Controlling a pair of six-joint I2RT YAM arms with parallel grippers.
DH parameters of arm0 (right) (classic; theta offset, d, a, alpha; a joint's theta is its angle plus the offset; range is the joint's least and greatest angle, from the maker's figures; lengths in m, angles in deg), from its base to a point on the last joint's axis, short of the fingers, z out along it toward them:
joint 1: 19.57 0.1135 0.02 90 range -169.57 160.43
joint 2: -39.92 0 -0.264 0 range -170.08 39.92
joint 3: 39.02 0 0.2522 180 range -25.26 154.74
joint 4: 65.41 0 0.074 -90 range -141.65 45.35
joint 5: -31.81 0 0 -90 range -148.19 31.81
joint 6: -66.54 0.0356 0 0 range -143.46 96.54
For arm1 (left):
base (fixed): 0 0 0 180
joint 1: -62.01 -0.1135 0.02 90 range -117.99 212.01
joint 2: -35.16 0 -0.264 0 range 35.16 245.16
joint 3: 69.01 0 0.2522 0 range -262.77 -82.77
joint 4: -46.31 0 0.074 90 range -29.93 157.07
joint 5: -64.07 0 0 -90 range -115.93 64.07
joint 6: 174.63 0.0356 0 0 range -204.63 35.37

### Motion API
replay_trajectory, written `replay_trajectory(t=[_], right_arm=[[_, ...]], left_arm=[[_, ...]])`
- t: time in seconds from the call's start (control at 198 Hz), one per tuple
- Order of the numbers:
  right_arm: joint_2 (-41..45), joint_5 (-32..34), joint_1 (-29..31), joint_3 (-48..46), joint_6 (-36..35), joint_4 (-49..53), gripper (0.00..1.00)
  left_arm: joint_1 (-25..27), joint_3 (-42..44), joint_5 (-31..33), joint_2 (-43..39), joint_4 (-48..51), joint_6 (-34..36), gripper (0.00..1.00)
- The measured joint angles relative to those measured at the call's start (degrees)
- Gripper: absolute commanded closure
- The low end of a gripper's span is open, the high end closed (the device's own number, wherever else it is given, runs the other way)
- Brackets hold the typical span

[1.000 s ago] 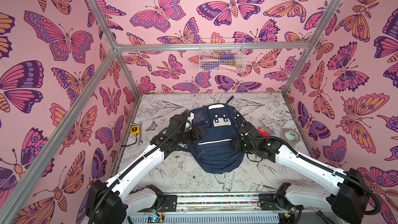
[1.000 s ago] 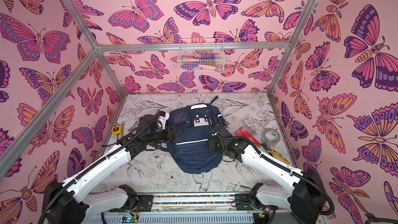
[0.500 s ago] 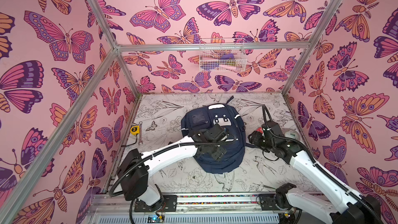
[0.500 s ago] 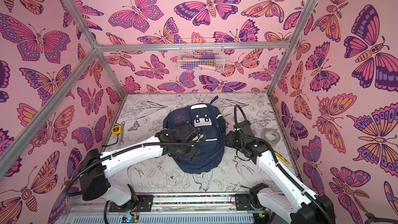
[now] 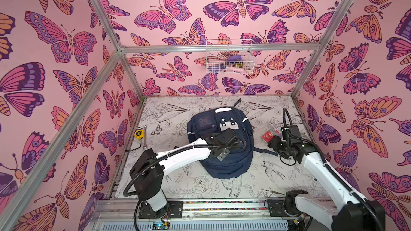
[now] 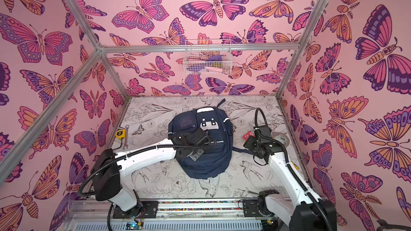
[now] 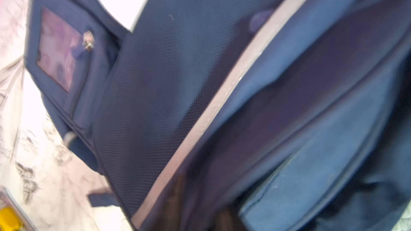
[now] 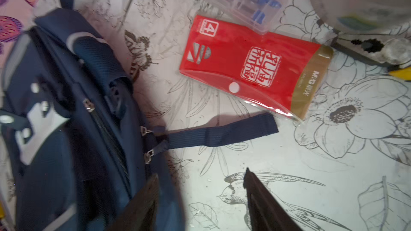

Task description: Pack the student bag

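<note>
**Left claw over the bag, right claw spread beside it**

In both top views the student bag (image 5: 233, 165) (image 6: 211, 163) lies flat in the middle of the surface (image 5: 178, 181), its long axis running from the near edge to the back wall. The left claw (image 5: 230, 134) hangs right over the bag's middle, while the right claw (image 5: 272, 145) is just off its right side, nearer a red packet (image 5: 267, 136). A tape measure (image 5: 139, 134) lies far left, and a wire basket (image 5: 229, 61) hangs on the butterfly-papered back wall. From the left wrist, blurred navy fabric of the bag (image 7: 178, 85) fills the view, and I cannot tell whether that claw is shut. From the right wrist, the right claw (image 8: 201, 174) stands spread and empty over bare flower-printed surface. The bag (image 8: 55, 152) is beside it, with a loose strap (image 8: 222, 132) and the red packet (image 8: 251, 70) beyond.
</note>
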Motion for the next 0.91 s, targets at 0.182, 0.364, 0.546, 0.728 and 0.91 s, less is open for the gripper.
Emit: replay_trajectory(t=[0.182,0.364,0.546,0.728,0.91], right_arm=[[-11.8,5.8,-2.2,7.8,-3.5,0.7,0.27],[-27.7,9.7,-4.1,19.4,-8.7,0.5,0.24],[-39.0,11.9,-6.1,27.6,-13.7,1.2,0.21],[-48.1,13.2,-6.4,37.6,-18.5,3.3,0.20],[-54.4,13.2,-7.1,44.6,-21.7,5.5,0.24]], left_arm=[[-4.3,1.3,-2.8,-6.0,-3.0,-0.7,1.00],[-7.7,4.7,-6.5,-8.8,-5.3,-2.4,1.00],[-8.4,6.3,-9.4,-9.7,-7.1,-3.7,1.00],[-9.7,6.4,-12.7,-9.7,-7.7,-5.3,1.00],[-10.9,6.9,-15.0,-10.1,-8.1,-6.5,1.00]])
